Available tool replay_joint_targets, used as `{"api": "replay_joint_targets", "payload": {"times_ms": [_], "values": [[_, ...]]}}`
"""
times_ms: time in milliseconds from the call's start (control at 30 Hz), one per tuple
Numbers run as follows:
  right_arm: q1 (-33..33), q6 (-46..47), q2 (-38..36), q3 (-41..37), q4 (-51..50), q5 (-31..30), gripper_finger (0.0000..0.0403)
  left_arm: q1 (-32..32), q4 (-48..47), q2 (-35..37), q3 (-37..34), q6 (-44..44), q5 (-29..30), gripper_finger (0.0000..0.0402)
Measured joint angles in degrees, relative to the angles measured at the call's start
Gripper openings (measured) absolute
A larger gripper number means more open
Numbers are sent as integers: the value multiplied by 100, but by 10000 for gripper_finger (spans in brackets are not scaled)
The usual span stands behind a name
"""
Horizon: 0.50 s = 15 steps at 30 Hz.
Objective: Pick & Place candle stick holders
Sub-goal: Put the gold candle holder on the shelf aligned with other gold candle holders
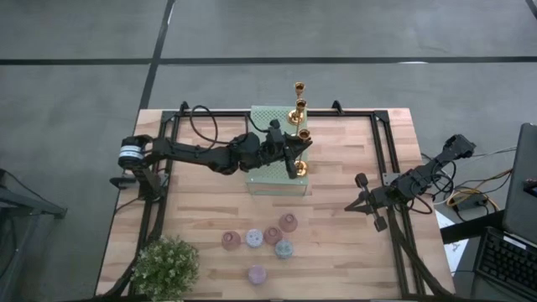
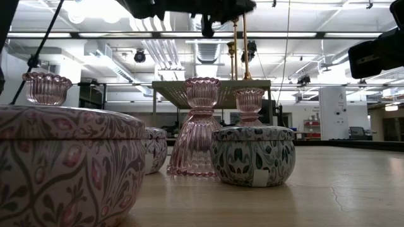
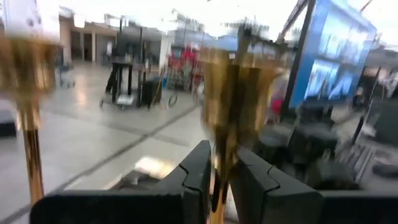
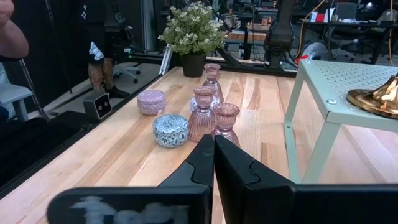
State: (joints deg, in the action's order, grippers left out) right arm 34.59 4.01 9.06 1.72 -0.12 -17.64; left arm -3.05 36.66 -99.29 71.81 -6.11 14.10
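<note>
Three shiny gold candle stick holders stand in a row at the right edge of a pale green perforated stand (image 1: 270,172): one beyond it (image 1: 299,86), one at its far corner (image 1: 299,109), and one (image 1: 304,134) at my left gripper (image 1: 296,148). My left gripper is shut on a gold holder (image 3: 236,81). Pastel pink, lilac and blue round holders (image 1: 267,239) stand clustered near the table's front. My right gripper (image 1: 352,205) is shut and empty at the table's right. My left gripper pinches the gold holder's thin stem (image 3: 219,155), just below its cup, between its two fingers (image 3: 196,174). The fingers come level from the table's left and lie across the upright stem. Whether the base is clear of the stand is hidden.
A leafy potted plant (image 1: 165,267) stands at the near left corner. Another gold holder (image 3: 28,93) stands close beside the held one. A gold base (image 4: 379,96) rests on the stand's edge. Bare wood lies between the stand and the right arm. A person (image 4: 12,37) is off the table's near side.
</note>
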Motion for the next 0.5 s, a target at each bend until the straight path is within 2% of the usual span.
{"api": "replay_joint_targets", "payload": {"times_ms": [500], "values": [[0,0,2,0,-2,-1,8,-4,-376,26,-9,-233,9,129]]}}
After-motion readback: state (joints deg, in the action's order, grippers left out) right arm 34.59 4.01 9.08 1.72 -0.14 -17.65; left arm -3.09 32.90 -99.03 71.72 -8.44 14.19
